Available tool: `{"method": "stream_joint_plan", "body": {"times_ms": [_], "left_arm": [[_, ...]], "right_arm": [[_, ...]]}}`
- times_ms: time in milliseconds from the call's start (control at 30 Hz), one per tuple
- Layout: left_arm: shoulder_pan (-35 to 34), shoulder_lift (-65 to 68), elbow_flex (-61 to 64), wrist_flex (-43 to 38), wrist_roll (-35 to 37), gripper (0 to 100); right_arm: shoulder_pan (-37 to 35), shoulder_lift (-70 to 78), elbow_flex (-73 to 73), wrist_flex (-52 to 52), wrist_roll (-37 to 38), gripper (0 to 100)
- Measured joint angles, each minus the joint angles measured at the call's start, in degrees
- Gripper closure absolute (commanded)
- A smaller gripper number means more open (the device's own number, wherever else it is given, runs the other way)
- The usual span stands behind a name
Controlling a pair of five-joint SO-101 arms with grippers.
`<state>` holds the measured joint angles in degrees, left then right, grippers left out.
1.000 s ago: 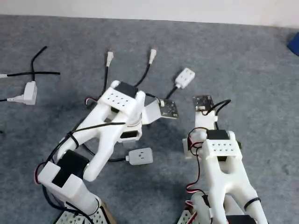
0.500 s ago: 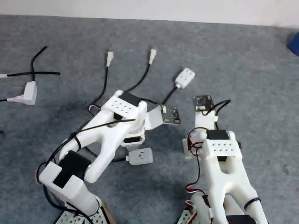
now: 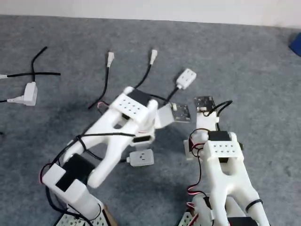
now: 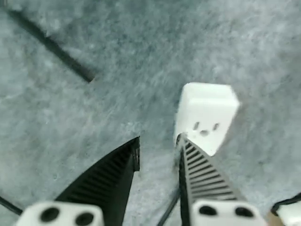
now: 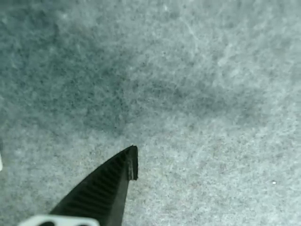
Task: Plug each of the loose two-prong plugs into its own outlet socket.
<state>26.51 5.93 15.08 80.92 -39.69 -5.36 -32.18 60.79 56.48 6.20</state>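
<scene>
A white outlet socket lies face up on the grey carpet, just past the tip of one black finger. My left gripper hangs over it, open, with only carpet in the gap. In the high view the left arm points right toward a corded socket. Another socket sits under that arm, and a third lies far left. Two loose plugs on black cords rest at the back. My right gripper is low over bare carpet; the right arm stands at the front right.
Black cords cross at the far left, and one cord runs past the left gripper. A blue object touches the right edge. Open carpet lies at the back right.
The left arm has swung to the right, bringing its gripper closer to the corded socket. The right arm has stayed still.
</scene>
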Motion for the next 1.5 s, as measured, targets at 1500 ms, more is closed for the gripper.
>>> {"method": "stream_joint_plan", "body": {"times_ms": [1500], "left_arm": [[-12.75, -14.15, 12.48, -0.44, -6.59, 85]], "right_arm": [[-0.97, 0.00, 0.18, 0.00, 0.00, 43.0]]}}
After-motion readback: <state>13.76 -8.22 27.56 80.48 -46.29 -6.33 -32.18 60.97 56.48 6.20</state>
